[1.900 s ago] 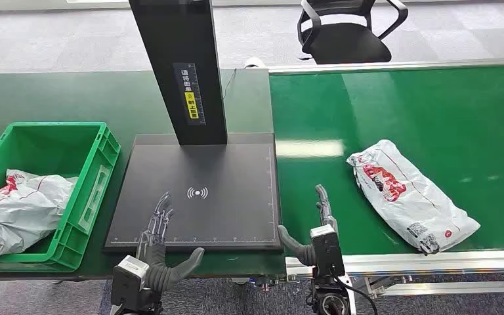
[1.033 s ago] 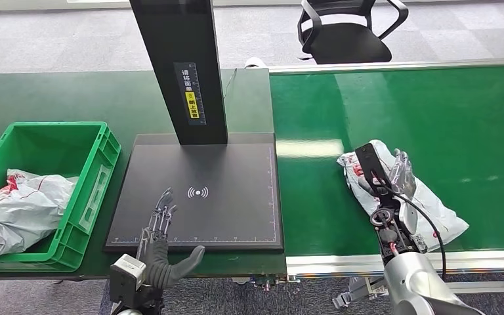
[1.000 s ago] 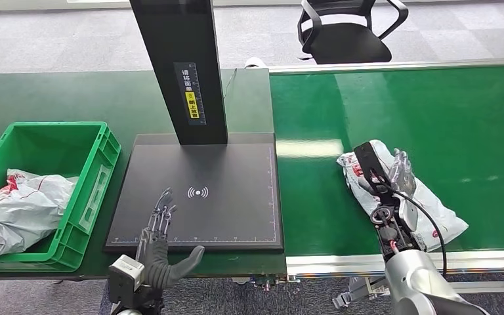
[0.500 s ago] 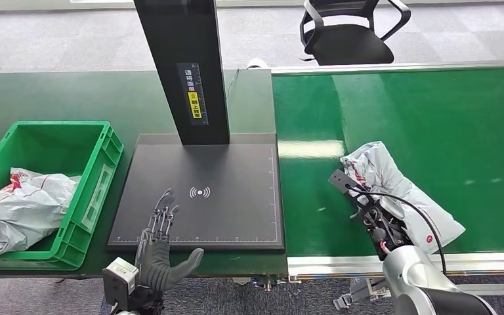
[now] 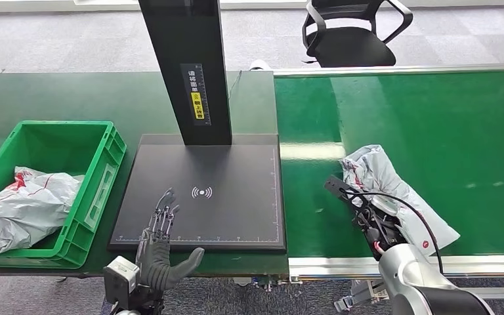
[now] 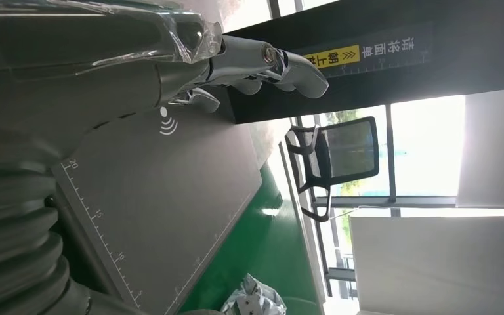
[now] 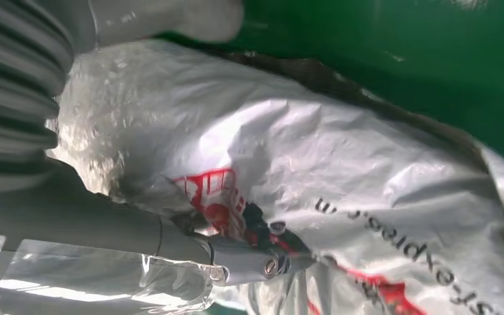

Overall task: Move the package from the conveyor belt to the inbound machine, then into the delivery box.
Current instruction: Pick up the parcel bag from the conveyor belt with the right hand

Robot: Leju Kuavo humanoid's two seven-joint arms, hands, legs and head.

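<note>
The white-grey package (image 5: 400,187) with red print lies crumpled on the green conveyor belt (image 5: 446,111). My right hand (image 5: 367,213) grips it from its near left side, with the bag bunched up around the fingers. Up close, the fingers (image 7: 249,259) press into the printed plastic of the package (image 7: 380,170). The inbound machine's black plate (image 5: 236,203) lies to the left of the belt, under its dark column (image 5: 187,65). My left hand (image 5: 159,246) hovers at the plate's near edge, fingers spread and holding nothing; the left wrist view shows the left hand (image 6: 170,72) above the plate (image 6: 170,203).
The green delivery box (image 5: 108,174) stands left of the plate with another grey package (image 5: 23,210) inside. A black office chair (image 5: 348,33) stands beyond the belt. The belt's metal rim (image 5: 485,262) runs along the near side.
My right arm swung from the plate's corner out over the belt, came down on the package and closed on it, crumpling it. The left hand stayed put.
</note>
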